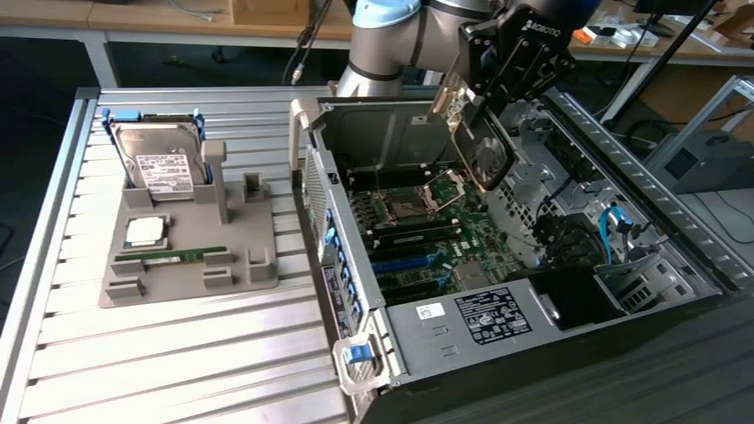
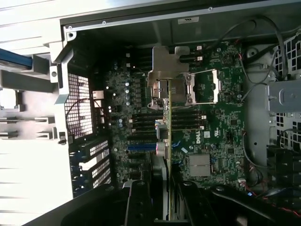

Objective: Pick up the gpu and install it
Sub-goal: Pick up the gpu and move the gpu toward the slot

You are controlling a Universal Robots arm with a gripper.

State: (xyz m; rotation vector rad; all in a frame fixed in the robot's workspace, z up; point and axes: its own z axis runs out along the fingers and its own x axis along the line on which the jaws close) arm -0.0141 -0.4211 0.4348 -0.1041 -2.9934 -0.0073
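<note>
The black two-finger gripper (image 1: 481, 99) is clamped on the gpu (image 1: 486, 155), a thin green circuit card with a black round cooler and a silvery end bracket. The card hangs on edge, tilted, at 1 o'clock in the exterior view, over the exposed green motherboard (image 1: 436, 238) of the open grey metal computer case (image 1: 353, 291). Case walls rise at the card's 9 and 3 o'clock, with open room between. A grey plastic parts tray (image 1: 177, 283) lies well apart at 9 o'clock.

The computer case (image 1: 309, 168) stood open on top, giving free room above the motherboard (image 1: 442, 243), where the hand (image 1: 478, 110) gripping the gpu (image 1: 486, 155) hung. Its walls, the drive cage (image 1: 642, 283), blue cables (image 1: 609, 232) and a labelled grey box (image 1: 436, 340) hemmed that space.
</note>
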